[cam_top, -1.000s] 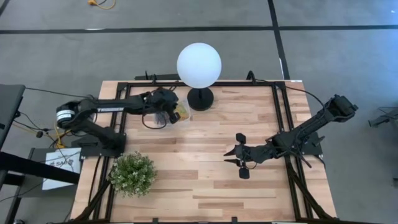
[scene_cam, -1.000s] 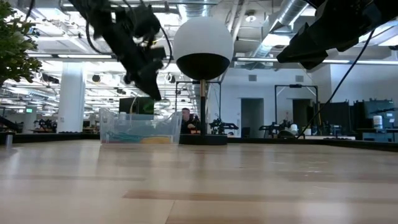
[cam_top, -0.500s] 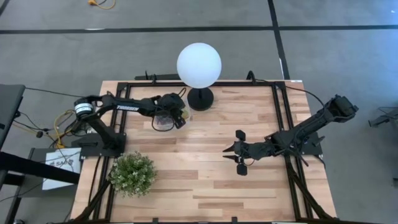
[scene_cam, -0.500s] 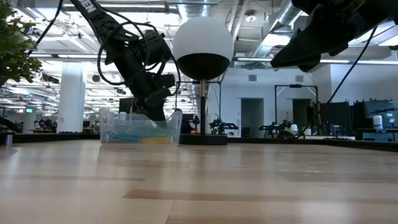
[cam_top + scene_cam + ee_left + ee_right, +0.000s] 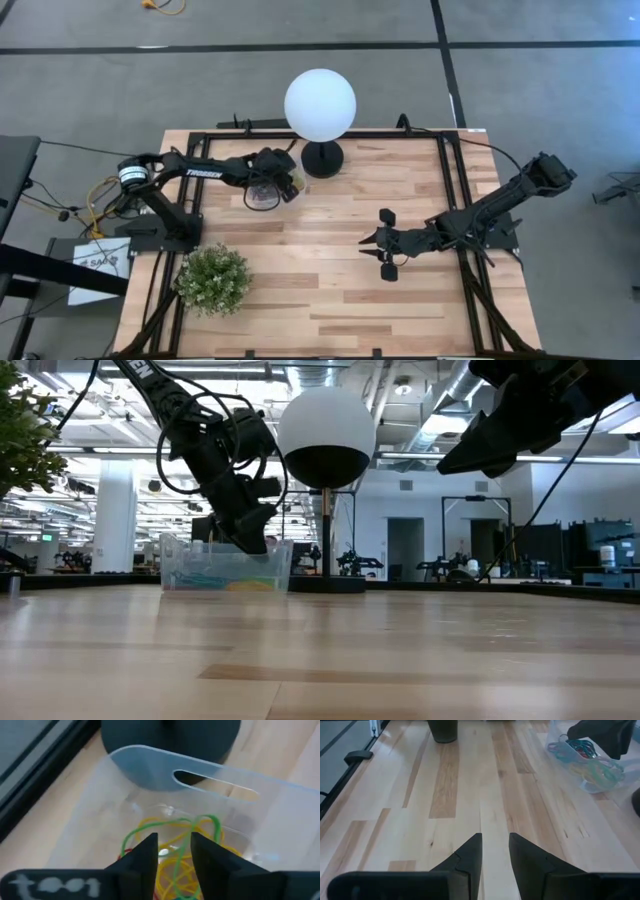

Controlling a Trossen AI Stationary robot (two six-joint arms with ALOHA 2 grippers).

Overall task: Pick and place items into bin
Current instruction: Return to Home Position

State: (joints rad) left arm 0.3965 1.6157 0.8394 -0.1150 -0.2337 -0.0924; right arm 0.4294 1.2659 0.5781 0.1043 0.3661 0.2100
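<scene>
Two arms are in view, and only the left one is close to the work.

High view: the left pincer point(image 5: 285, 186) hangs over the clear bin point(image 5: 298, 184), with the lamp point(image 5: 319, 105) just beyond its tips. The right pincer point(image 5: 382, 246) waits well apart over bare tabletop point(image 5: 330, 305), and the plant point(image 5: 213, 278) stands nearer the bottom edge than the left pincer.

Low view: the left pincer point(image 5: 250, 541) has its tips at about rim height of the bin point(image 5: 225, 566). The rubber bands point(image 5: 215, 579) lie on the bin floor directly beneath it.

Left wrist view: the left pincer point(image 5: 172, 841) is slightly parted and holds nothing. Green and yellow rubber bands point(image 5: 202, 826) lie right under and ahead of its tips. The bin's far wall point(image 5: 225, 775) and the lamp base point(image 5: 170, 735) stand close in front.

Right wrist view: the right pincer point(image 5: 493, 842) is also slightly parted and empty. The bin point(image 5: 585, 767) and its rubber bands point(image 5: 580, 754) sit far ahead and to one side.

Risk assessment: a sideways or forward withdrawal could clip the bin wall. The light bin would then shift or tip and could spill its contents. A loop snagged on a fingertip could be dragged out. The lamp base leaves little margin ahead. A straight lift is advised.
</scene>
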